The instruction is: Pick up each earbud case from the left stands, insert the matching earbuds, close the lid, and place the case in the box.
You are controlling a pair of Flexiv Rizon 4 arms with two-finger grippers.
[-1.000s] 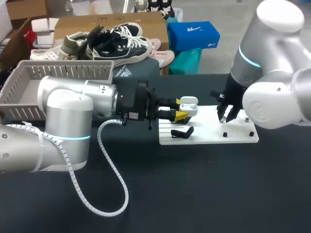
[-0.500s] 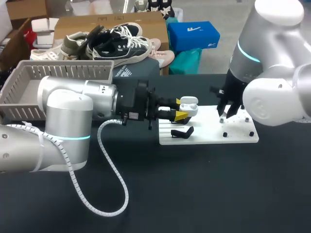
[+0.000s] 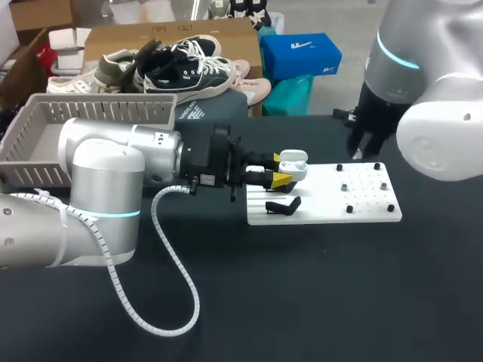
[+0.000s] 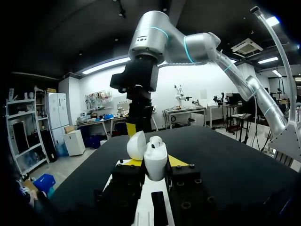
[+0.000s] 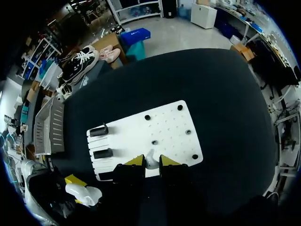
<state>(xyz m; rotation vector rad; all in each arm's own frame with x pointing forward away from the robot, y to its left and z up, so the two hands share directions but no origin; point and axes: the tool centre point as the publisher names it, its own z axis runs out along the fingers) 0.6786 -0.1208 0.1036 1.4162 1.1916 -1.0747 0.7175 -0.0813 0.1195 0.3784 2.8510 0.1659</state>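
I'm pinching the earbud case (image 3: 293,166) across its body in my left gripper (image 3: 281,178), at the centre of the head view above the left end of the white board (image 3: 362,197). Its lid (image 4: 136,145) is standing open, tipped to one side. My right gripper (image 5: 150,162) is hanging at the upper right of the head view, well apart from the case. It is nipping a small white earbud (image 5: 150,157) between narrowly set yellow tips.

As I'm judging it, I'm on the insertion step. I'm planning to carry the earbud across on the side away from the lid and line its stem up with the free well. Then I'm going to lower it straight along the well's axis, with the left arm holding steady. I'm only going to release once it is sitting flush, or the lid may not close. The grey basket (image 3: 98,102) at the upper left is waiting.
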